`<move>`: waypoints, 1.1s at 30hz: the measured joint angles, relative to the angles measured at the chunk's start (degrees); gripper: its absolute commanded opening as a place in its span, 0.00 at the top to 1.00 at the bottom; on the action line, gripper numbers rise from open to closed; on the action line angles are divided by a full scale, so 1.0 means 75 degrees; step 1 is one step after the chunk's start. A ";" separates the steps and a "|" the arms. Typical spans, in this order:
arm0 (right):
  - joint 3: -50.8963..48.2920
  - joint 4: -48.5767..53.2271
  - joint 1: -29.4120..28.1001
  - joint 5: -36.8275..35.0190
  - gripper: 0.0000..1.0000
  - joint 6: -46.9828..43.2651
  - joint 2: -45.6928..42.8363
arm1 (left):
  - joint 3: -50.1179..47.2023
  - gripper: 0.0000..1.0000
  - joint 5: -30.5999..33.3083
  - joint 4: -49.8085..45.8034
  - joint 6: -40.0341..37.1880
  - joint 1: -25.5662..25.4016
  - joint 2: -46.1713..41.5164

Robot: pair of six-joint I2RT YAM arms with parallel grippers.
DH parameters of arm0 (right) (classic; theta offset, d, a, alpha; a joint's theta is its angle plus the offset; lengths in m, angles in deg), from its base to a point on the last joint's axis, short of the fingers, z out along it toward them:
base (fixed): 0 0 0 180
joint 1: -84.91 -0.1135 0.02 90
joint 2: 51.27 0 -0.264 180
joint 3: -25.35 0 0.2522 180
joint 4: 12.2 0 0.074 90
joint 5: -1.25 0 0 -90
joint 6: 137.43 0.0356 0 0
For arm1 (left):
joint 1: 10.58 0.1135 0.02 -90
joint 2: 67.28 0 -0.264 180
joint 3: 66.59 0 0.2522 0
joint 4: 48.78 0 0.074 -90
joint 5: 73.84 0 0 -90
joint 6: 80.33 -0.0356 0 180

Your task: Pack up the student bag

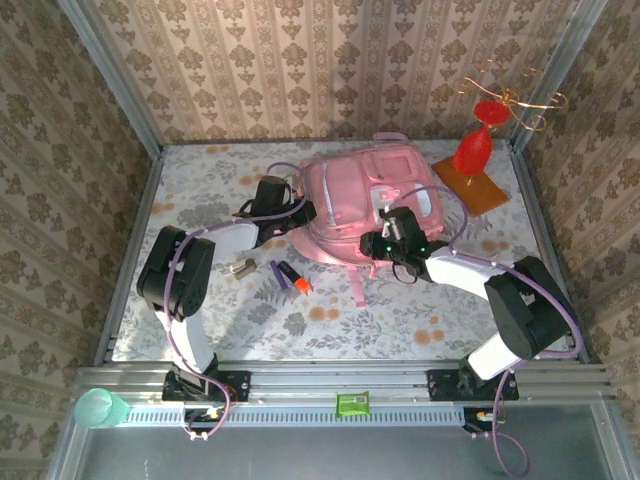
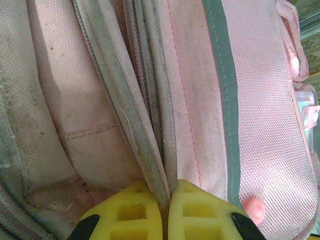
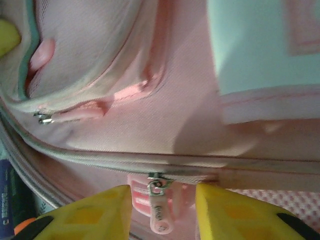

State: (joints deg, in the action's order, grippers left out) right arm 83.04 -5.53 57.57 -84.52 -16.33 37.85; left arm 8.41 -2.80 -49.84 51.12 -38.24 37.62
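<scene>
student bag (image 1: 365, 200) lies at the desk's (image 1: 200, 310) far middle; left gripper (image 2: 166, 194) pinches its left edge seam, while right gripper (image 3: 162, 194), spread, straddles the zip pull (image 3: 158, 214) dead ahead.

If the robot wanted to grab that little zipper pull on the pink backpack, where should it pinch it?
Probably the dangling pink tab below the metal slider, not the slider itself. The tab hangs free of the student bag, so the right hand, which straddles it with open fingers, could simply close on it from both sides.
</scene>
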 measured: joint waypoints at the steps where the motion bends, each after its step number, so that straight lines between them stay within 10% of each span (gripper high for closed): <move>1: 0.0012 0.0006 -0.0052 -0.0029 0.55 0.0009 0.0041 | 0.0000 1.00 -0.0006 0.0003 0.0000 0.0000 -0.0003; 33: 0.0542 0.1244 -0.0219 -0.0903 0.83 -0.0985 0.0504 | -0.0015 1.00 -0.0102 0.0017 0.0029 -0.0003 -0.0055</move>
State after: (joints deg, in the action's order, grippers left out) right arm 87.10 3.80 55.93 -91.30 -23.72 41.63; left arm 8.30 -3.56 -49.70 51.34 -38.27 37.21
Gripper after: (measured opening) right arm 0.191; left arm 0.057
